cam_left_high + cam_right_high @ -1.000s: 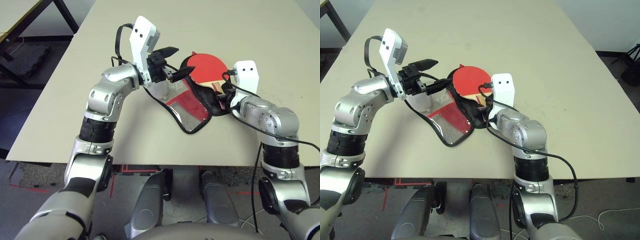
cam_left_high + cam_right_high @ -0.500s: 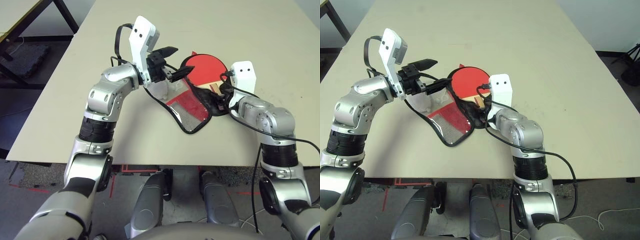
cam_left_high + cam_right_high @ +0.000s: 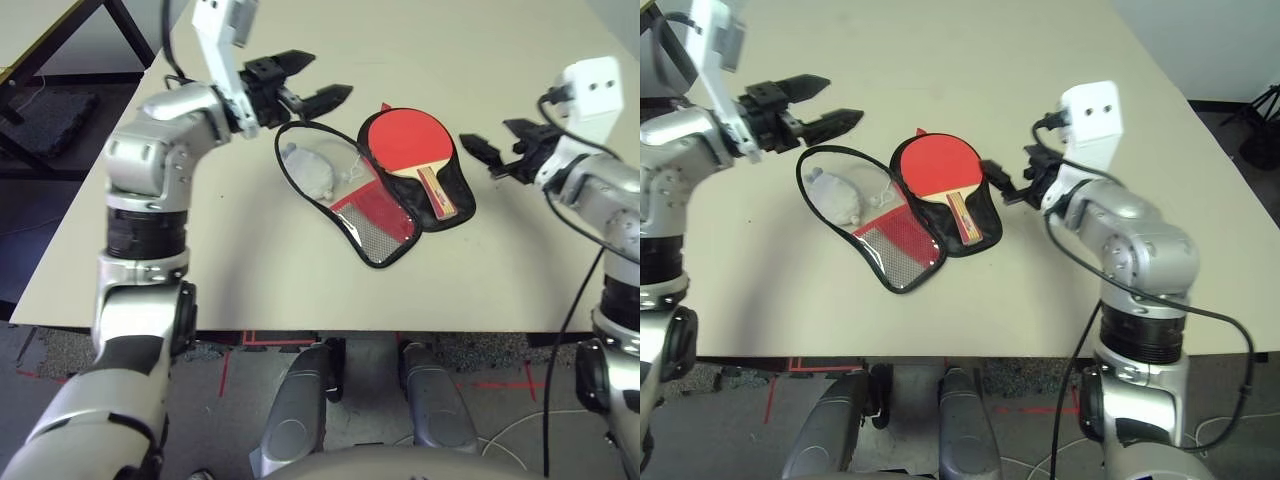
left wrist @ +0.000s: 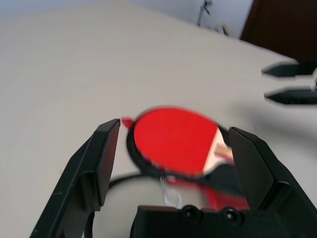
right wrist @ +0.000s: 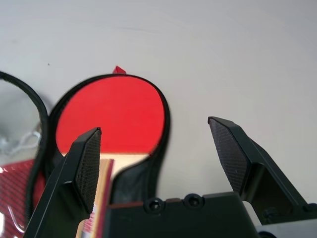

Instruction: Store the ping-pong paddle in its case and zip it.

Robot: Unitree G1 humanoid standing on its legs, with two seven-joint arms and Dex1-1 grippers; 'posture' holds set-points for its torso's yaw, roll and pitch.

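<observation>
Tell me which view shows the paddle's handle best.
The left eye view: the ping-pong paddle lies whole in the open case, its striped handle unobstructed. The right eye view matches. Wrist views show mainly the red face, the handle cropped.

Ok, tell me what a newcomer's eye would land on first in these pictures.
First, the ping-pong paddle, its round red face up, lying in the case, which is spread open near the middle of the table. Then the white drawstring pouch inside the case's open flap, on the robot's left of the paddle. Last, the left gripper and the right gripper, raised either side of the case, jaws open, holding nothing.
</observation>
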